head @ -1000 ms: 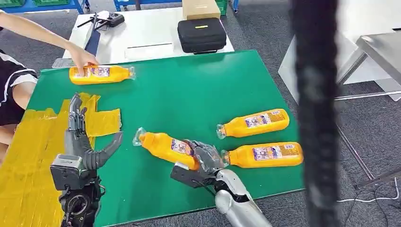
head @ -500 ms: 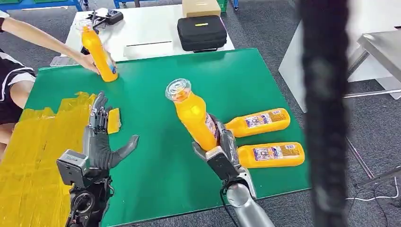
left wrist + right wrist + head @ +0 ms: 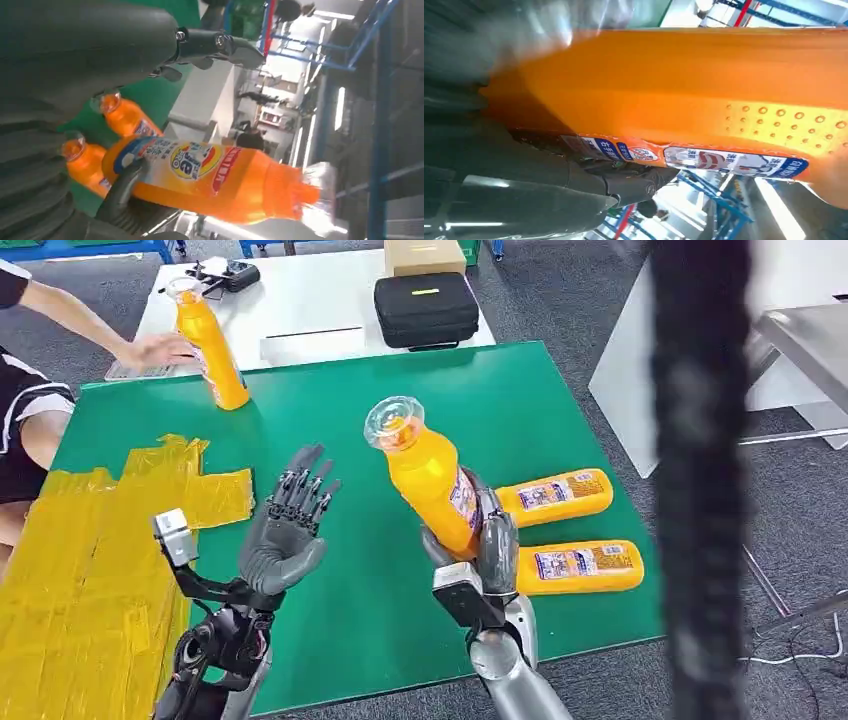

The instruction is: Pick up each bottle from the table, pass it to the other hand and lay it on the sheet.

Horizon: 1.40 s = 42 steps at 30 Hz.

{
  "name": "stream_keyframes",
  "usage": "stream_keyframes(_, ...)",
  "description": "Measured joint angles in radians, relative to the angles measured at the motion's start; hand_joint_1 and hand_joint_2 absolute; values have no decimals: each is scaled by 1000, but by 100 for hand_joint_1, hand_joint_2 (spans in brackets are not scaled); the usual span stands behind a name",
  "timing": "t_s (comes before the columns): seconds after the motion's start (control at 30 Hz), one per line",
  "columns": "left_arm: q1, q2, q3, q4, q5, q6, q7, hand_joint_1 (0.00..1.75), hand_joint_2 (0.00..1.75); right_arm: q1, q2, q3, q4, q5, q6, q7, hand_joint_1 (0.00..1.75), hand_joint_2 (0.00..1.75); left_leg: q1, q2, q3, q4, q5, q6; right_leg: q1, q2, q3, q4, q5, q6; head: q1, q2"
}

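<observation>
Above the green surface (image 3: 380,600), in the head view, the right hand (image 3: 478,550) grips the held bottle (image 3: 428,478) low on its body, tilted with its clear cap toward the left hand (image 3: 288,530). That hand is raised palm-up, fingers (image 3: 305,490) spread and holding nothing, near the bottle but apart from it; this looks like the hand-over being set up, the upper body of the bottle left free for the taker. Two more bottles (image 3: 560,530) lie on their sides just beyond the right hand. The yellow sheet (image 3: 70,580) lies on the robot's left, which is probably why the bottle must change hands. A person's hand (image 3: 160,350) rests beside a standing bottle (image 3: 210,340) at the far edge.

From the left wrist, the held bottle (image 3: 210,180) appears lengthwise with its label readable, a dark finger of the right hand under it, and the two lying bottles (image 3: 110,130) behind; the gap between palm and bottle is harder to judge here.

At the right wrist, the held bottle (image 3: 684,85) presses close against the camera, dark fingers (image 3: 624,180) wrapped under its label, confirming a firm grasp.
</observation>
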<state>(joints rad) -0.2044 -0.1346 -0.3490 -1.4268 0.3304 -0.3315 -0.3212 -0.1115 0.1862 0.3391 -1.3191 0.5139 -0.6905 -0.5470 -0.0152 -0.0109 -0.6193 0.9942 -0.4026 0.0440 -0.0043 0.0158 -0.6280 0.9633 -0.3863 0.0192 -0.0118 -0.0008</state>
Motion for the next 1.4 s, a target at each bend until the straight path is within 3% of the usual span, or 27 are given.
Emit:
stream_keyframes(0.57,-45,-8,-66,73,5,51,11,0,175,-51,8,86,60,41,2,58,175,175,0,0,-1,0,0,0,0,0,0,0,0,0,0,0)
stream_keyframes(1.03,-59,-7,-56,88,7,122,11,0,175,-132,20,245,183,176,141,203,175,175,0,0,-1,0,0,0,0,0,-1,0,0,0,0,0)
stream_keyframes(1.23,-49,2,-38,104,10,124,-4,0,175,-165,22,285,251,178,141,195,175,175,0,0,-1,0,0,0,0,0,-1,0,0,0,0,0)
stream_keyframes(1.27,-49,2,-36,106,10,125,-5,10,175,-167,24,289,258,176,141,192,175,175,0,0,-1,0,0,0,0,0,-1,0,0,0,0,0)
stream_keyframes(1.3,-49,3,-34,108,11,126,-7,161,175,-170,24,291,264,174,141,190,175,175,0,0,-1,0,0,0,0,0,-1,0,0,0,0,0)
stream_keyframes(1.33,-49,3,-32,113,11,131,-11,175,175,-176,25,296,271,172,141,189,175,175,0,0,-1,0,0,0,0,0,-1,0,0,0,0,0)
stream_keyframes(1.4,-49,3,-29,122,10,138,-22,175,175,-182,26,304,285,166,140,187,175,175,0,0,-1,0,0,0,0,0,-1,0,0,0,0,0)
